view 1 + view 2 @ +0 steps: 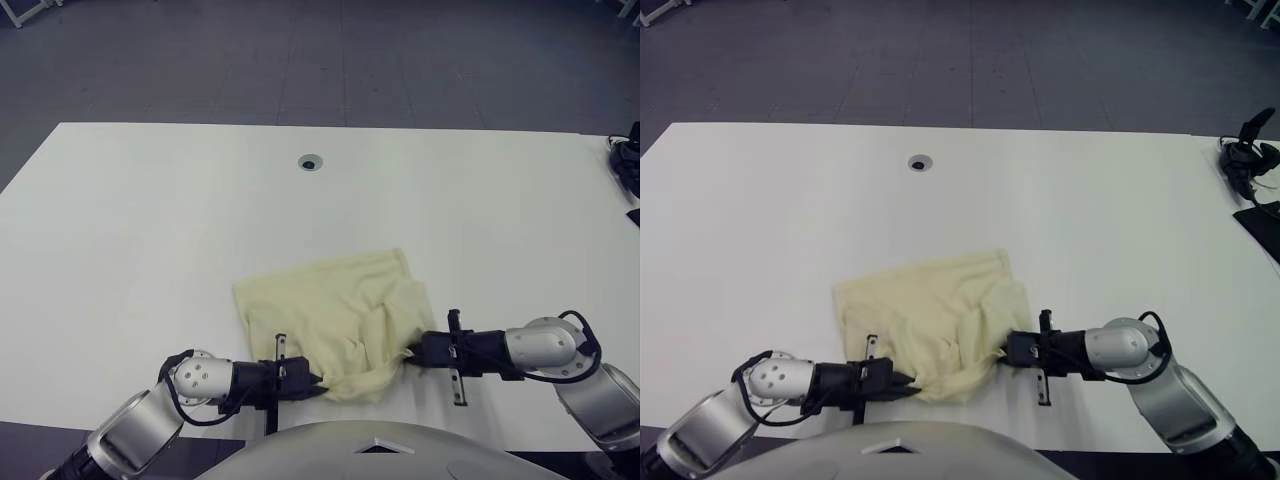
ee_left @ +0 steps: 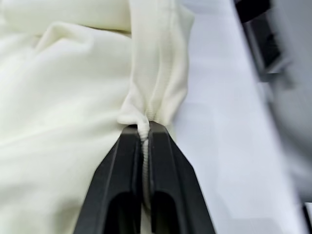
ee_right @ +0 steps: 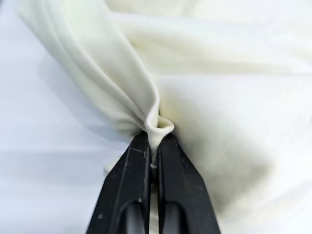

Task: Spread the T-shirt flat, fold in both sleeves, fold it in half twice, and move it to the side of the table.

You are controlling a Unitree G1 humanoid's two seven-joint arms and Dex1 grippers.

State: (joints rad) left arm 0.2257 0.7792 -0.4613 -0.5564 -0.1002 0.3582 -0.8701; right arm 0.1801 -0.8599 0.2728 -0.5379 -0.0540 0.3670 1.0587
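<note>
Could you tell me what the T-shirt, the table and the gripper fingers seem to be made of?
T-shirt: soft knit, probably cotton, matte pale yellow; it gathers in folds where pinched.
Table: smooth white board, perhaps laminate.
Left gripper fingers: rigid, smooth black, plastic or coated metal.

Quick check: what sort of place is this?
Probably a lab or office workspace: large white table with a cable port, grey tiled floor, dark cabled gear at the table's right edge.

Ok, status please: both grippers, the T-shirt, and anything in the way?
Left gripper shut on T-shirt, near corner. Right gripper shut on its right edge. T-shirt bunched, not flat. Black gear at right edge of table, far from it.
</note>
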